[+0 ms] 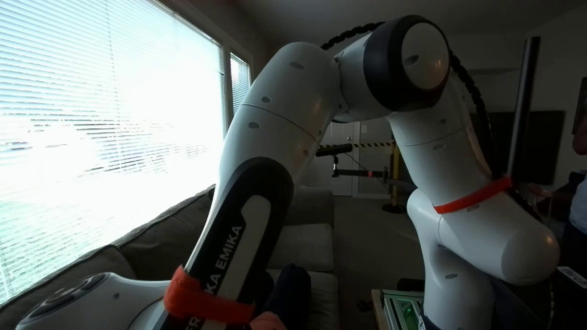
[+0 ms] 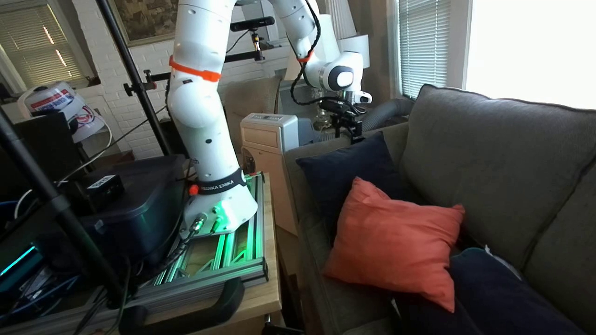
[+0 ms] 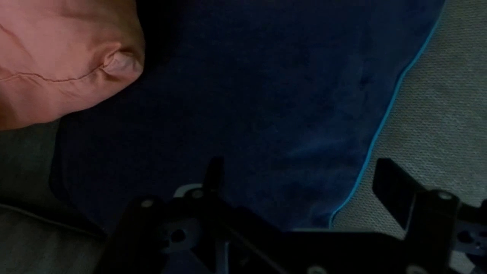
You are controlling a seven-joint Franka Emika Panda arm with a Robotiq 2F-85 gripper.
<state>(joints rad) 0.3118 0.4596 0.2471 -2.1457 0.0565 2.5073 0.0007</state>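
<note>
In the wrist view my gripper stands open, its fingers wide apart with nothing between them. Below it lies a navy pillow with a bright blue piped edge. One finger is seen over the navy fabric, the other over the grey sofa fabric past the piping. A coral pillow overlaps the navy one at the upper left. In an exterior view the gripper hangs by the sofa's far arm, close to a dark navy pillow; whether they touch, I cannot tell. The coral pillow leans in front of it.
Another navy pillow lies at the near end of the grey sofa, below its backrest. Behind the far sofa arm are a white appliance and a grey hose. A camera on a boom stands past the robot arm.
</note>
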